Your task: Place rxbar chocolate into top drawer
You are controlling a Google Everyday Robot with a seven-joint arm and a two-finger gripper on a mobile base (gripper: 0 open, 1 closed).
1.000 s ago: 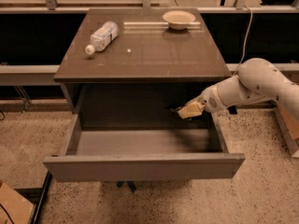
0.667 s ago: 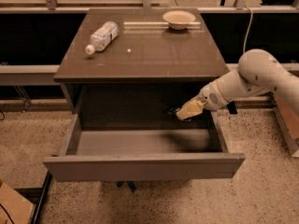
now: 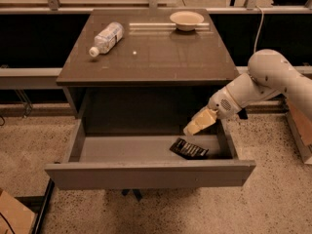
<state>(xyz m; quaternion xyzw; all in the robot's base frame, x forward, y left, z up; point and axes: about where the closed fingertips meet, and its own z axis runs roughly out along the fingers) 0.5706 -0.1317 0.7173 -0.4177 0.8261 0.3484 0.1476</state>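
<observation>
One white robot arm is reaching in from the right and bending down toward the top drawer, which is standing pulled well out from under the dark table. The arm's gripper, pale yellow at its tip, is hanging over the right half of the drawer, just below the table's front edge and close to the drawer's right wall. Whether it is open or closed cannot be told from this view.

The rxbar chocolate is lying flat on the grey drawer floor, in the front right part and near the front panel. It is turned at a slant to that panel, and its black wrapper is showing pale print. The bar is sitting just below the gripper's tip and apart from it.

On the tabletop, a clear plastic water bottle is lying on its side at the back left, its white cap pointing toward the front left. A pale shallow bowl is standing upright at the back, right of centre and well apart from the bottle. A small white speck is lying on the table surface between them, nearer the bottle. The table is standing on a speckled floor.
</observation>
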